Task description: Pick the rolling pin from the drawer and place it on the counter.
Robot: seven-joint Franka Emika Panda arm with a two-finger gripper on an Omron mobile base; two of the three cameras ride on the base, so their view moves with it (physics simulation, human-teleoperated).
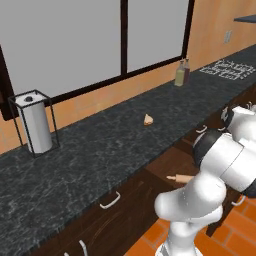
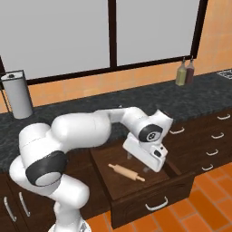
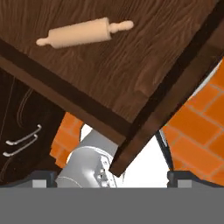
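The rolling pin point(image 2: 127, 172) lies diagonally on the floor of the pulled-out drawer point(image 2: 131, 210), untouched. My gripper point(image 2: 137, 163) hangs just above the drawer's right half, a little right of and behind the pin, fingers pointing down. In the hand view the pin point(image 3: 83, 33) sits near the top on the drawer floor point(image 3: 109, 74), while the fingertips point(image 3: 43, 178) stand wide apart at the bottom, open with nothing between them. From the left base view one knobbed end of the pin point(image 1: 179, 178) pokes out past my arm. The black counter point(image 2: 113, 102) runs above the drawer.
On the counter point(image 1: 100, 145) stand a paper towel holder point(image 1: 34, 122) at the left, a small tan wedge point(image 1: 148, 120) mid-way and two bottles point(image 1: 182, 72) by the window. Further drawers point(image 2: 213, 136) with silver handles are to the right. The floor is orange tile.
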